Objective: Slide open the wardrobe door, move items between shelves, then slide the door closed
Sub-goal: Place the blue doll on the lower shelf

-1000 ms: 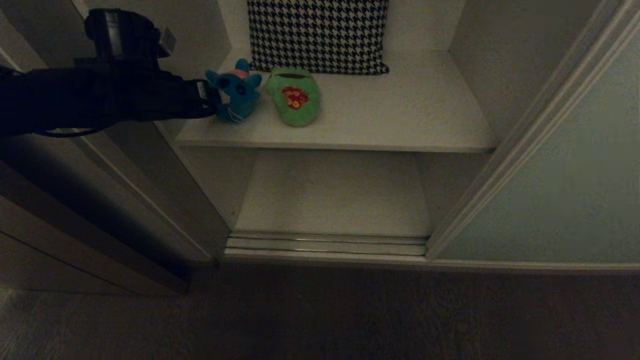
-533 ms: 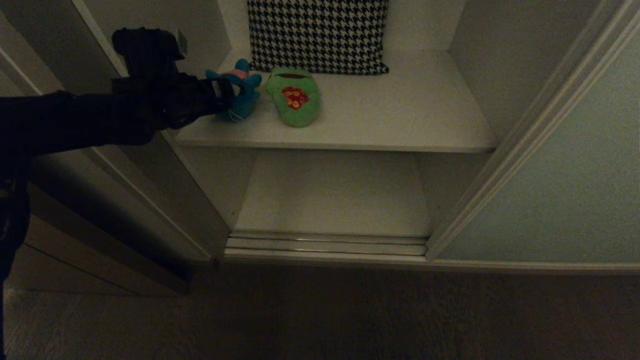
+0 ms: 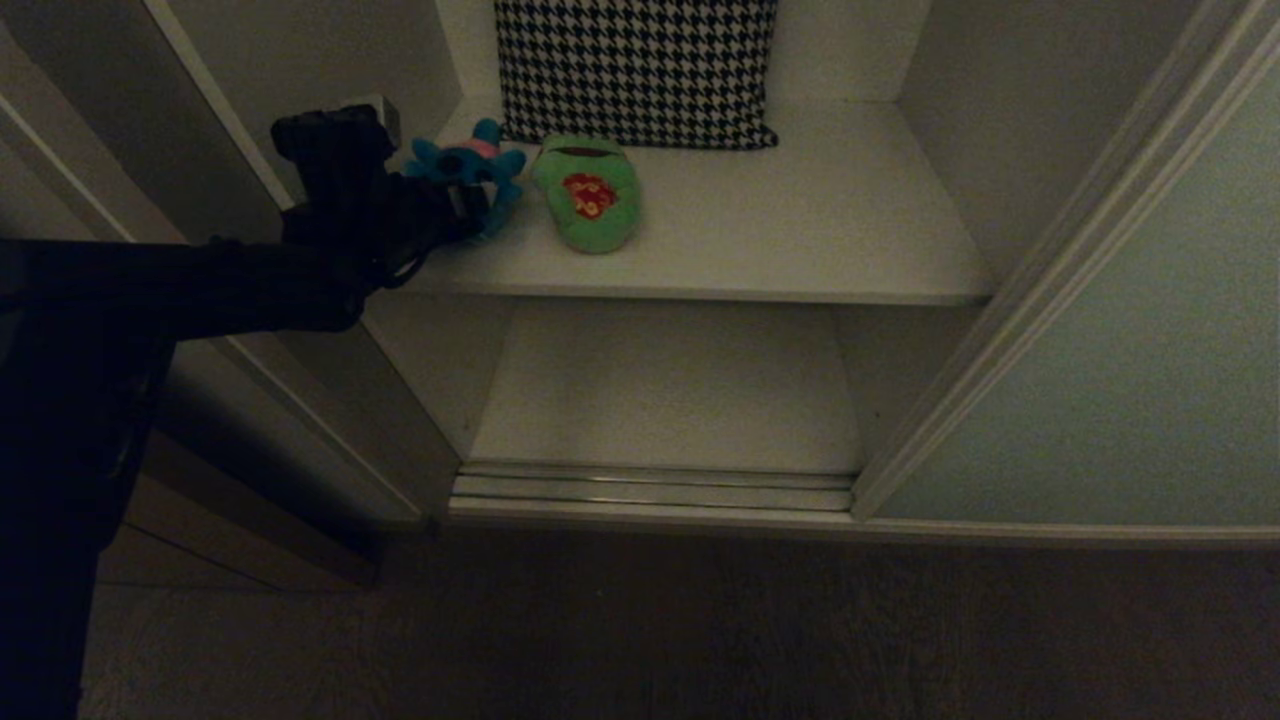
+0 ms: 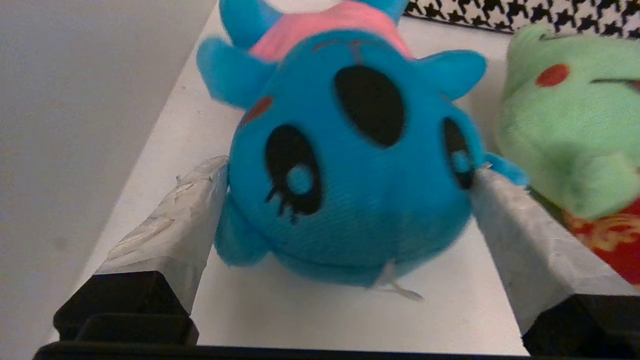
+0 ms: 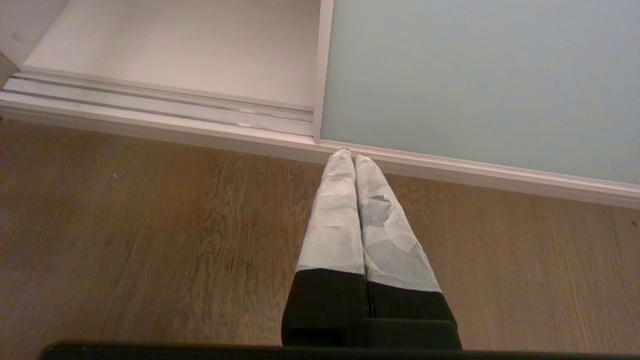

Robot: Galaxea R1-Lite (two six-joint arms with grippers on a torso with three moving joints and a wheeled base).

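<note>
On the upper white shelf [image 3: 800,230] the blue plush toy [image 3: 470,160] [image 4: 350,165] with a pink top sits at the left. The green frog [image 3: 590,195] [image 4: 565,130] in a red flowered shirt lies right beside it. My left gripper [image 3: 475,205] [image 4: 348,170] is open, and its taped fingers [image 4: 175,225] straddle the blue toy's head, close against both sides. The toy rests on the shelf. The lower shelf [image 3: 670,390] is bare. The sliding wardrobe door [image 3: 1150,380] [image 5: 475,75] stands slid to the right. My right gripper [image 5: 349,157] is shut, parked low over the floor by the door's bottom rail.
A black-and-white houndstooth cushion [image 3: 635,70] leans against the back wall behind the toys. The wardrobe's left side wall [image 4: 75,125] runs close beside my left gripper. The floor track [image 3: 650,490] and a wooden floor [image 5: 150,240] lie below.
My left arm has swung right and down towards the shelf. Its gripper has pushed in, so the fingers now flank the blue toy. The right arm has not moved.
</note>
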